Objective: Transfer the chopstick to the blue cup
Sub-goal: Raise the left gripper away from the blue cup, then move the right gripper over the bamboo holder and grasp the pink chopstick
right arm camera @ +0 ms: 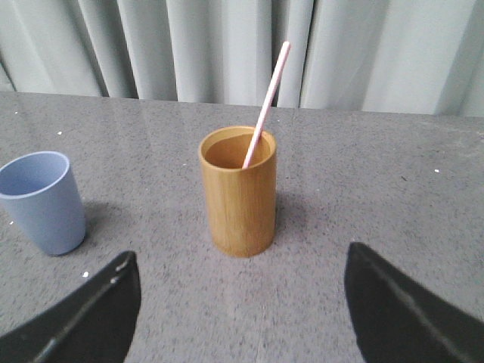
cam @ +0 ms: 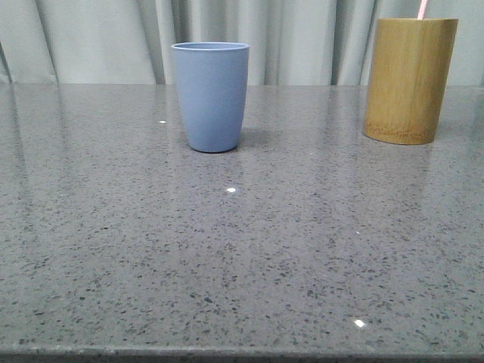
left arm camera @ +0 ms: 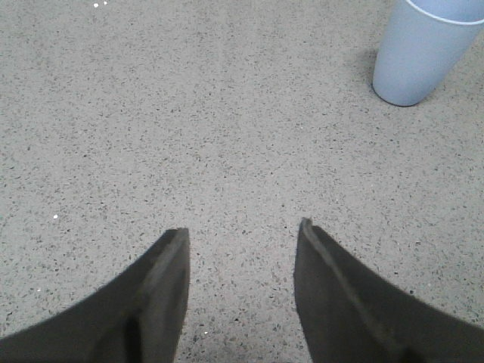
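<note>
Speckled grey counter (cam: pixel 242 257) up front, nothing on it. Blue cup (cam: pixel 210 96) stands upright further back — empty as far as I can see. Chopstick (right arm camera: pixel 265 106) leans inside the tan bamboo cup (right arm camera: pixel 238 191), well apart from the blue one. Left gripper (left arm camera: pixel 242 234) and right gripper (right arm camera: pixel 242 265) — fingers spread wide, grasping nothing.

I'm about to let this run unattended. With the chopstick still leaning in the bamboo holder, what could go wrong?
1. The chopstick leans against the bamboo cup rim; an off-line pull by the open right gripper might tip that tall cylinder.
2. The stick is thin, so the wide-open jaws could close beside it.
3. The blue cup looks light; a slanted insertion may knock it over.
</note>
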You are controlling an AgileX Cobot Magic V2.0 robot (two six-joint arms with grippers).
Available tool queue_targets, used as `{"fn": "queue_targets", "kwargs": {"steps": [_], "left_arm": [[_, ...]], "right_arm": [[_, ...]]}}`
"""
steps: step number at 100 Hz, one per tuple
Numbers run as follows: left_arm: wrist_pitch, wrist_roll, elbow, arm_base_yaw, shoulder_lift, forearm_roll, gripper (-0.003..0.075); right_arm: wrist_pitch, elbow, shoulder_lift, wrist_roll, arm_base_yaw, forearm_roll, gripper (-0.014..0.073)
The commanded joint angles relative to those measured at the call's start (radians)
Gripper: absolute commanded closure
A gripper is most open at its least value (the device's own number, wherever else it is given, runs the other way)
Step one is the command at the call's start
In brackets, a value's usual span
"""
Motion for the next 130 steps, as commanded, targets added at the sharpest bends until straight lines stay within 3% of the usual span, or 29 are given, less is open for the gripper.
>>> {"fn": "queue_targets", "kwargs": {"steps": [1,24,66,130], "left_arm": [[-0.077,-0.01,-0.024,0.002,0.005,-0.009,0.0408],[-0.077,-0.01,-0.024,0.002,0.005,-0.009,0.0408],[-0.073,-0.01,-0.024,0.002,0.005,-0.009,0.0408],[-0.073,-0.01,-0.024,0.002,0.005,-0.009,0.0408]], "right_arm": [[-0.174,-0.041,0.079,-0.005,0.001,0.009,0.0032],[-0.395,-0.092,0.304,-0.015,0.001,0.009,0.0033],[-0.583,-0.251,0.638,-0.014,0.001,0.01,0.0033],[-0.651,-0.389,0.868,-0.014,0.001,0.01,0.0033]]}}
